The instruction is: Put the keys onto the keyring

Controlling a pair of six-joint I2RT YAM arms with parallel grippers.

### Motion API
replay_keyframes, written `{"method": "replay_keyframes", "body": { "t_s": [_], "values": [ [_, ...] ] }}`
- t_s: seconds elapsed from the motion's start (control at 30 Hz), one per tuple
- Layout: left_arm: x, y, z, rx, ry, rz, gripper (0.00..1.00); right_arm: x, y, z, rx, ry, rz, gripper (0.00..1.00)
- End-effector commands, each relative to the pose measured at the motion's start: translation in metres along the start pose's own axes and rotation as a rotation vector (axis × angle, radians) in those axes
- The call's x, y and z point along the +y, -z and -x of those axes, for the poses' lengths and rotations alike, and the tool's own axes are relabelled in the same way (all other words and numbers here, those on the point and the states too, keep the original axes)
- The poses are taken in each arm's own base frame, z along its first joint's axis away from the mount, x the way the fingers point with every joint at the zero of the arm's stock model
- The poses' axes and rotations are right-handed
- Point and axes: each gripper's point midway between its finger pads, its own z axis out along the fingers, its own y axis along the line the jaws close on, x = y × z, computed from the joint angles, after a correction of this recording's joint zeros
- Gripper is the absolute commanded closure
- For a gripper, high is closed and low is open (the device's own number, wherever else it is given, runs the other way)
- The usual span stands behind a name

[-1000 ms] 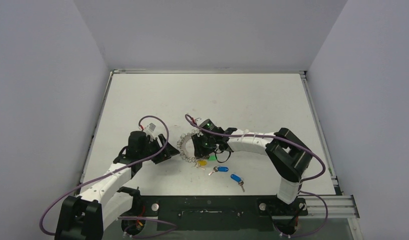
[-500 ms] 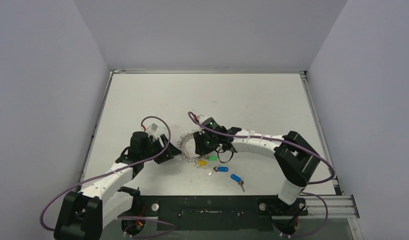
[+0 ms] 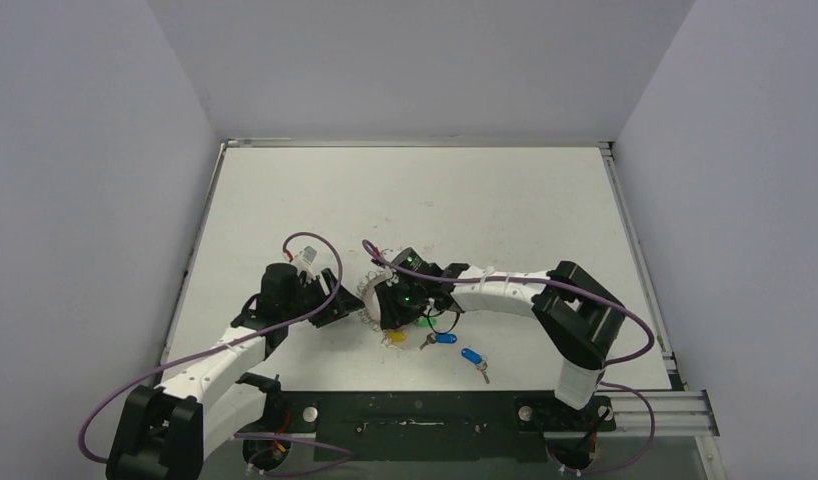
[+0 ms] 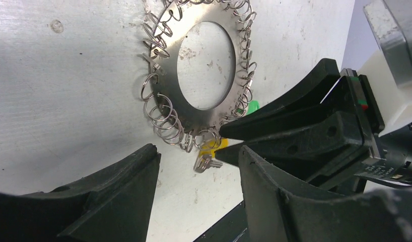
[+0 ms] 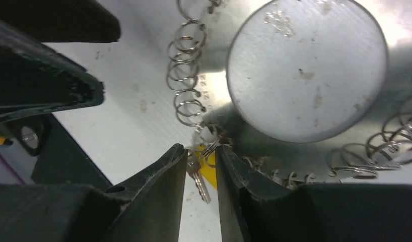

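Note:
The keyring (image 3: 366, 291) lies flat on the table between my two grippers; it shows as a wide metal plate with wire loops in the left wrist view (image 4: 167, 85) and the right wrist view (image 5: 400, 101). My right gripper (image 3: 390, 320) (image 5: 200, 151) is nearly closed on the small ring of the yellow-tagged key (image 5: 200, 184) at the keyring's near edge; the yellow tag (image 3: 393, 338) (image 4: 210, 146) sits between its fingertips. My left gripper (image 3: 337, 305) (image 4: 199, 151) is open and empty just left of the keyring. The green tag (image 3: 425, 322) (image 4: 253, 107) lies beside the right gripper.
Two blue-tagged keys (image 3: 443, 338) (image 3: 472, 357) lie loose on the table near the front edge, right of the grippers. The black base rail (image 3: 415, 412) runs along the near edge. The left gripper's fingers (image 5: 43, 75) are close to the right gripper's.
My right gripper has moved left and toward the near edge along the keyring, and the yellow tag moved with it. The left arm has barely shifted.

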Motion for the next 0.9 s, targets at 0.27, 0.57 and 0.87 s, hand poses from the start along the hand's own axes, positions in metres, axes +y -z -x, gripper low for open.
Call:
{"method": "replay_keyframes", "body": {
  "t_s": [0.27,0.57,0.87],
  "values": [
    [-0.002,0.006,0.005,-0.041,-0.011,0.009,0.44,-0.035,0.060,0.070,-0.301,-0.207,0.092,0.47],
    [0.016,0.000,0.004,-0.019,-0.001,0.104,0.48,-0.085,0.043,0.035,-0.207,-0.330,-0.008,0.36],
    [0.022,-0.019,0.008,0.037,-0.006,0.136,0.61,-0.067,0.017,0.009,-0.119,-0.340,0.046,0.50]
  ]
}}
